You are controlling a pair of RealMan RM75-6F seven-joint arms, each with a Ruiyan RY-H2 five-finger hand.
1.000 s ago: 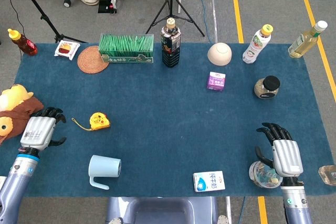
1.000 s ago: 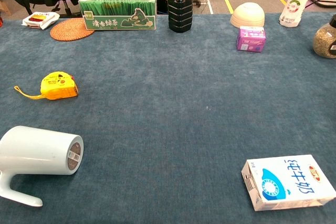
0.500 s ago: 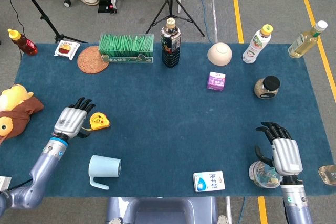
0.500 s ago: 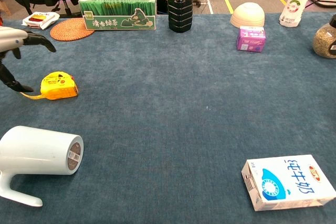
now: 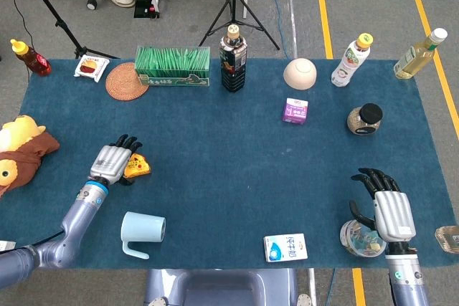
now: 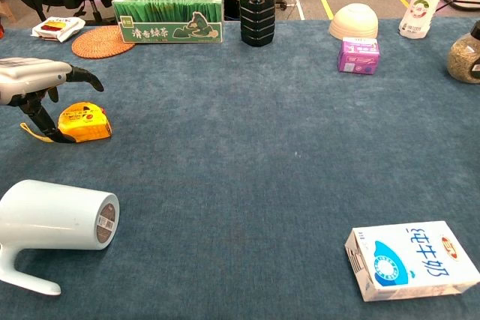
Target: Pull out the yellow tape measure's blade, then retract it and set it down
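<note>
Two hands catalogued, head view first. Left hand [image 5: 115, 162]: silver back, black fingers spread and arched over the yellow tape measure [image 5: 136, 166], fingertips above its left part; nothing gripped; whether any finger touches the case cannot be told from above. Tape measure: rounded yellow plastic case, lying flat on the blue felt-like table cloth [image 5: 229, 155], at the left of the table, just right of the hand. Right hand [image 5: 387, 206]: fingers apart and slightly curled, holding nothing, hovering at the near right edge partly over a clear glass dish [image 5: 356, 240]. One pale blue mug [image 5: 142, 231] lies on its side, nearer than the tape measure; one small milk carton [image 5: 285, 247] lies flat between mug and right hand.

Chest view. Left hand [image 6: 34, 84]: enters from the left edge, fingers open, upper ones reaching out above the tape measure [image 6: 84, 123], the thumb pointing down at its left end beside the yellow wrist loop [image 6: 34, 133]; contact uncertain, nothing held. Tape measure: blade retracted, round label on its upper face. Mug [image 6: 60, 219]: smooth cylinder, handle toward the camera. Carton [image 6: 412, 260]: white and blue card. Right hand not shown here.
</note>
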